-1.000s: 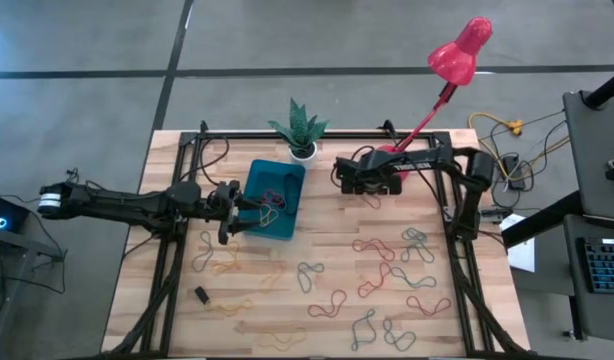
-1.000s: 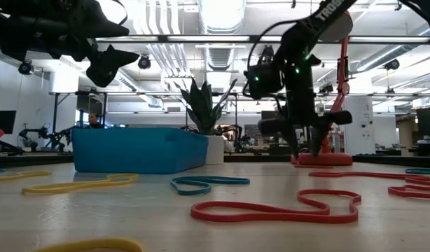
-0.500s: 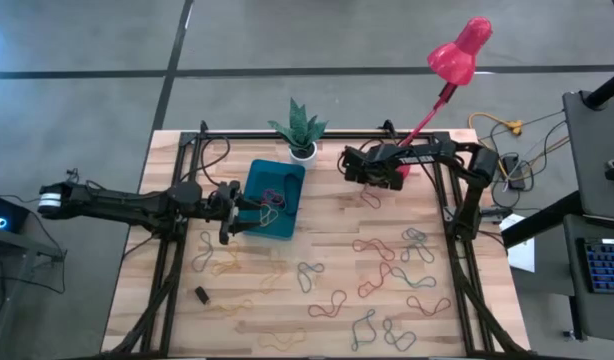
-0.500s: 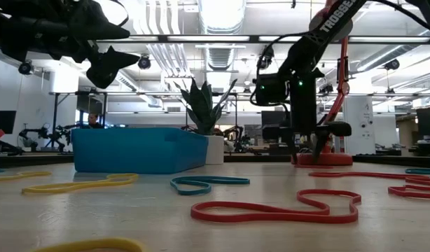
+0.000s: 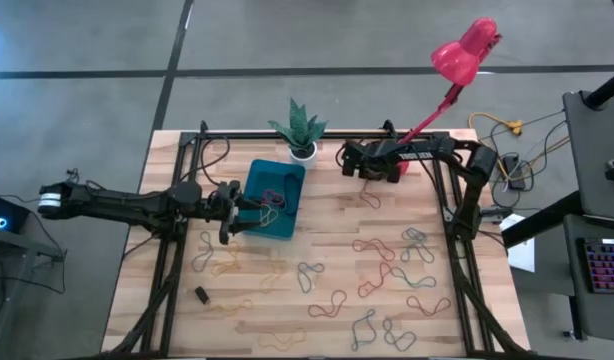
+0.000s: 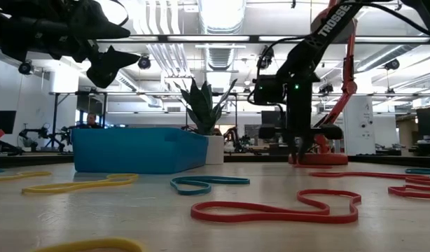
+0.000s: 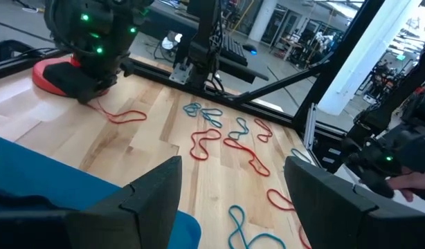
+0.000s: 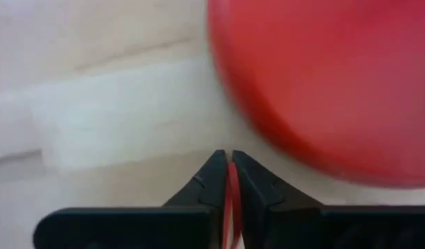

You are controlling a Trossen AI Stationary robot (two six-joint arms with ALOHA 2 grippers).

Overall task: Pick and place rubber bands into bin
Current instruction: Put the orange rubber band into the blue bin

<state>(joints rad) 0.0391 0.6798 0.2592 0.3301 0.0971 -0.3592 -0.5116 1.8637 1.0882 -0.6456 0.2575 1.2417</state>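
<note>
Many rubber bands [image 5: 372, 250] in red, yellow, teal and grey-green lie flat on the wooden table. The teal-blue bin [image 5: 259, 190] stands at the far left of centre with a few bands [image 5: 274, 197] inside. My left gripper [image 5: 234, 218] hovers open over the bin's near left side, holding nothing. My right gripper [image 8: 231, 181] points down at the table beside the red lamp base [image 8: 337, 83] and is shut on a red rubber band [image 5: 371, 197]. My right gripper pinches a strand of the red band [image 8: 231, 190] between its two fingertips, at the band's far end next to the lamp base. The fingers come from above, pointing down. The rest of the band [image 7: 126, 115] lies slack on the table.
A red desk lamp [image 5: 457, 55] stands at the far edge, its base right beside my right gripper. A white pot with a green plant [image 5: 301, 135] stands behind the bin. Black frame rails [image 5: 167, 270] run along both table sides. A small dark object [image 5: 201, 295] lies near left.
My right gripper has moved a little toward the table's far edge and the lamp base and shut on the red band. The left arm has kept still.
</note>
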